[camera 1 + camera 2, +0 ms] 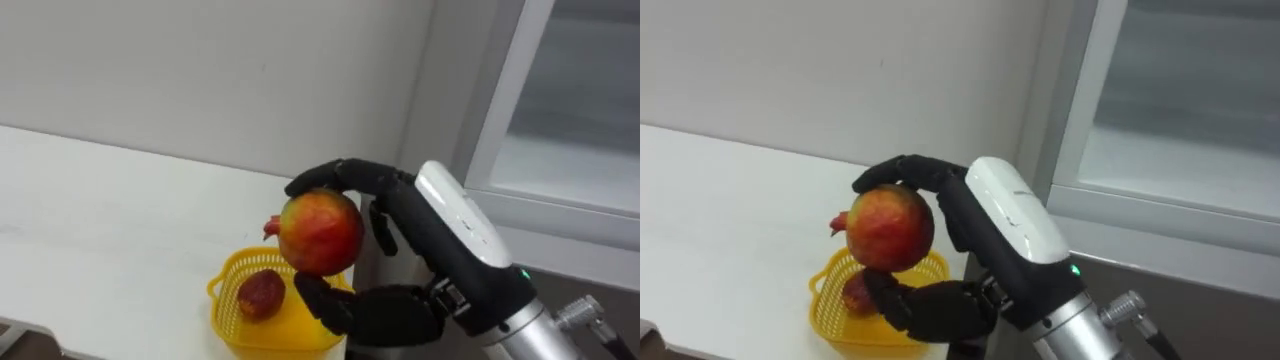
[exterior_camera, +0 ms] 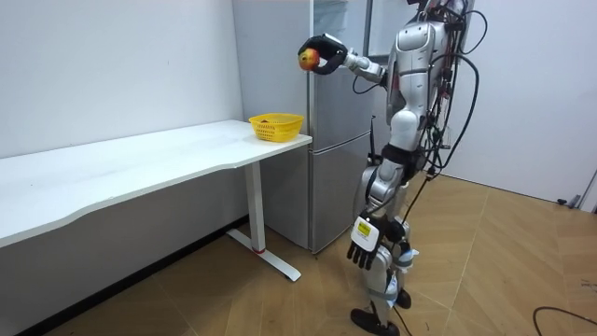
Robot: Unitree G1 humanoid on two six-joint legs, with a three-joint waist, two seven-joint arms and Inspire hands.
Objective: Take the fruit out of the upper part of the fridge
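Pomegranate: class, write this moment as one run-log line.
right hand: shut on pomegranate | pomegranate: held high, roughly over yellow basket | red fruit: lying in yellow basket | left hand: hanging at side

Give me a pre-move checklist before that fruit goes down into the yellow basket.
1. Grip: ok. The right hand is curled round the pomegranate.
2. Lined up over the basket: cannot tell. The eye views overlap them, but the room view shows the pomegranate high and toward the fridge.
3. Room in the basket: ok. One dark red fruit lies in it, with space beside.
4. Basket steady: ok. It stands upright on the table.
5. Left hand clear: ok. It hangs open by the leg.
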